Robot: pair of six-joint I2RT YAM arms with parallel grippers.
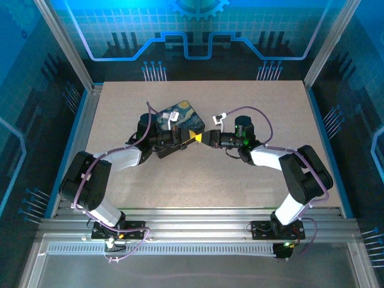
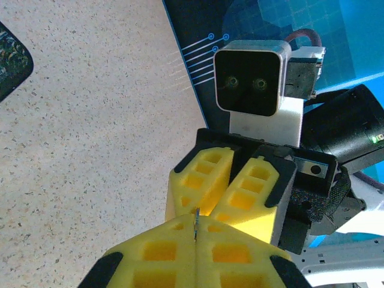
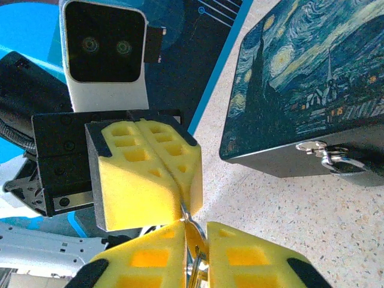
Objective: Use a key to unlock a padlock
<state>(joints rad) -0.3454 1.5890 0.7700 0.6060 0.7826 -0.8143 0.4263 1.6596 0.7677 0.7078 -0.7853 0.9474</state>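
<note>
The key (image 3: 187, 223) is a thin sliver of silvery metal, held in the air between my two sets of jaws, which meet tip to tip just beside the tin (image 3: 300, 78). My left jaws are pressed together on its narrow end. From the left wrist I see it edge-on, a fine bright line in the seam between my yellow pads (image 2: 156, 252). My right jaws are closing on the broader end, where the metal glints warm from the foam and seems to carry a ring or hole, though that part is too cramped to read. I judge this a hand-over: two grips on so slim a piece let me choose which end sticks out free, since a blade buried in foam cannot enter a keyhole. The padlock (image 3: 329, 157) I take to be the small silvery fitting with a loop at the tin's front edge, apart from the key; its keyway is too small to make out. The tin, dark blue with painted swirls, lies flat on the speckled tabletop (image 3: 288, 228).
</note>
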